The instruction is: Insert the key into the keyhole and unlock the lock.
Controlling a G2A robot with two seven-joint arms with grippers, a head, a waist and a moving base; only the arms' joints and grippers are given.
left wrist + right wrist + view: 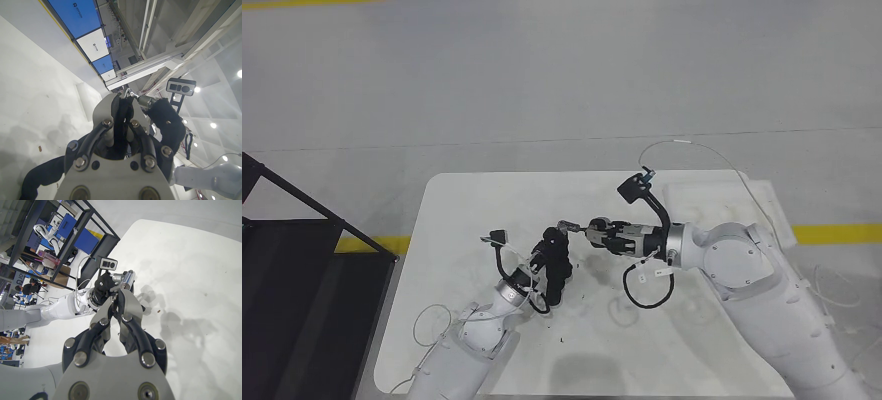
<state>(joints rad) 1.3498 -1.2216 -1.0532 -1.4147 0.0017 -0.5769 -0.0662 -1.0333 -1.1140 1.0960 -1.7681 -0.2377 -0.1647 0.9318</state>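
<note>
What seems to be the key (113, 303) lies mostly buried in the right gripper (118, 295), its blade hidden. From above, near the middle of the table (472, 210), the lock (567, 228) is too small to show its keyhole.

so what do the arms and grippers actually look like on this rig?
The left arm and right arm are glossy white shells with thin cables looped alongside. The left gripper and right gripper have grey metal fingers, black linkages and black fabric pads.

White arms (722, 255), black-padded grey fingers (132, 306)
</note>
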